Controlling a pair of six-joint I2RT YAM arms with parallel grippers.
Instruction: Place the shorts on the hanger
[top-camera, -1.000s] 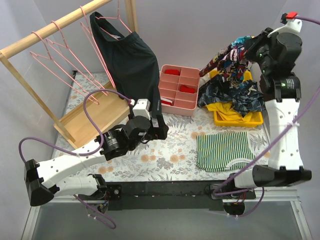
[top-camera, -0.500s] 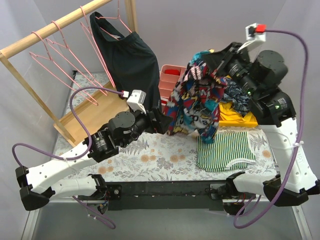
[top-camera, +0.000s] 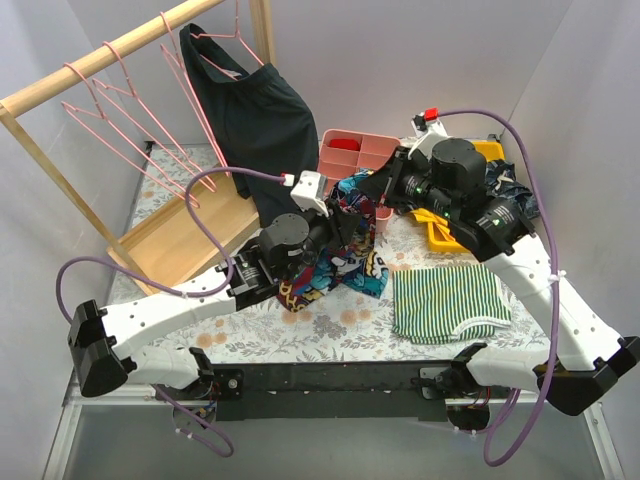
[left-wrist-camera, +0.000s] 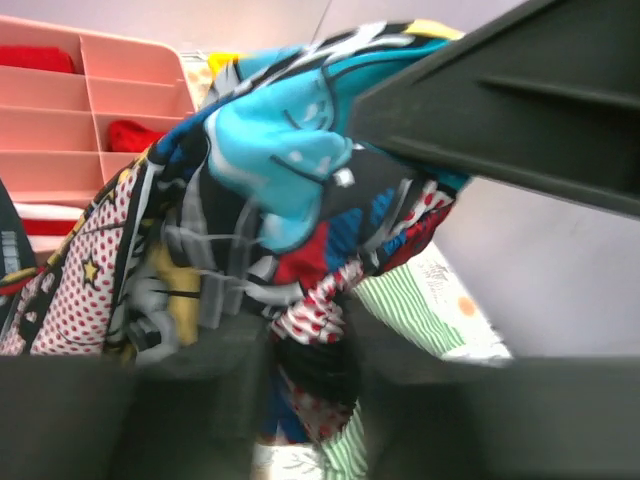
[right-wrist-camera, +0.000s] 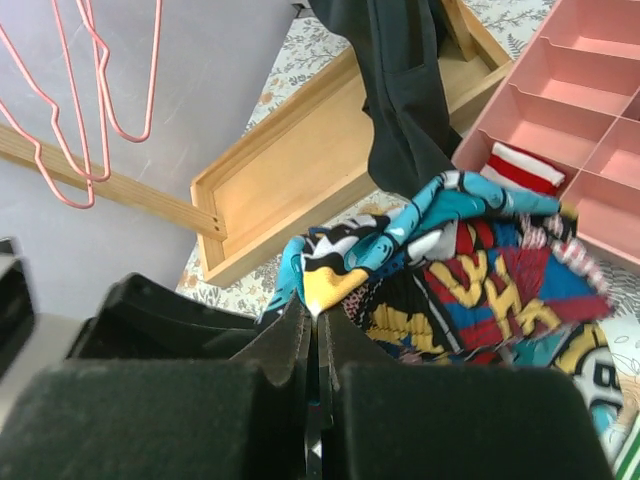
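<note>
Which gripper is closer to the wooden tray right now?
Left. The left gripper is at the shorts on the side facing the wooden tray. The right gripper pinches the shorts from the far side, by the pink bin.

The shorts (top-camera: 350, 268) sit mid-table, just before the box (top-camera: 360, 150) at the far edge. A bin (top-camera: 445, 232) fills the far right corner, with a flat cloth (top-camera: 445, 300) before it by the near edge. A tray (top-camera: 190, 235) lies along the left edge. Above it, hangers (top-camera: 120, 110) and a garment (top-camera: 250, 110) hang on a rail (top-camera: 100, 60).
</note>
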